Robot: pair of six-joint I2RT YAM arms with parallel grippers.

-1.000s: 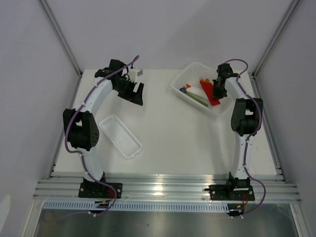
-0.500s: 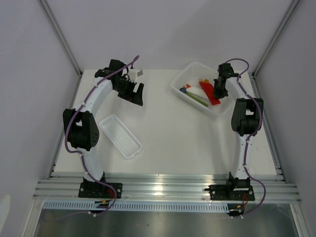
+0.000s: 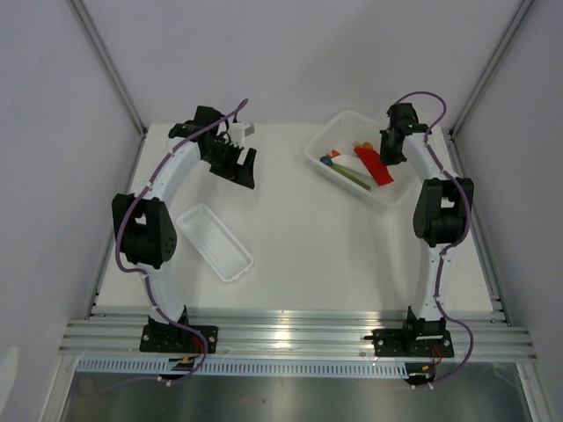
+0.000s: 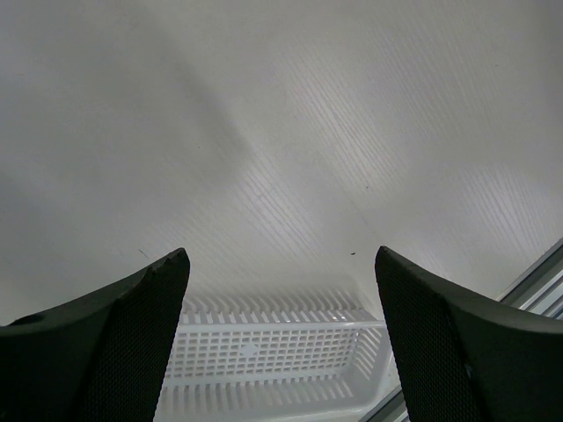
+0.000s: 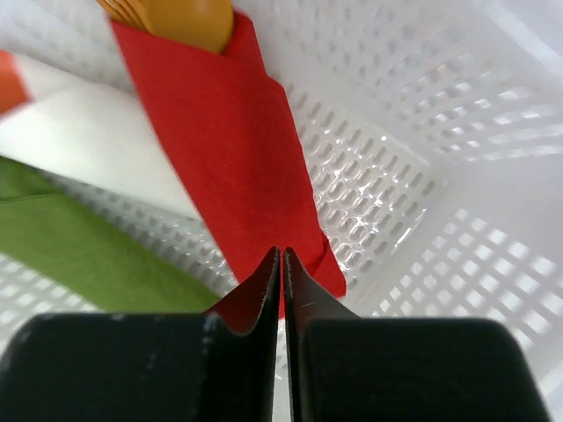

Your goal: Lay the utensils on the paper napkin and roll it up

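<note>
- The red paper napkin point(image 5: 230, 149) lies rolled into a narrow bundle inside the white mesh basket point(image 5: 457, 114), which sits at the far right of the table point(image 4: 264, 132). Its paper is plain red.
- The orange utensils point(image 5: 180, 19) poke out of the bundle's far end. A rounded head shows there, and the rest is wrapped inside.
- A white piece point(image 5: 97, 149) lies against the bundle's side, and a green piece point(image 5: 79, 255) lies next to that, both on the basket floor.
- The right gripper point(image 5: 281, 257) hangs just over the bundle's near end. Its fingers are pressed together with only a thin slit, and nothing shows between them.
- The left gripper point(image 4: 280, 255) is well apart at the far left, its fingers spread wide and holding nothing.
- A narrow white slotted tray point(image 4: 264, 352) lies on the table near the left arm.
</note>
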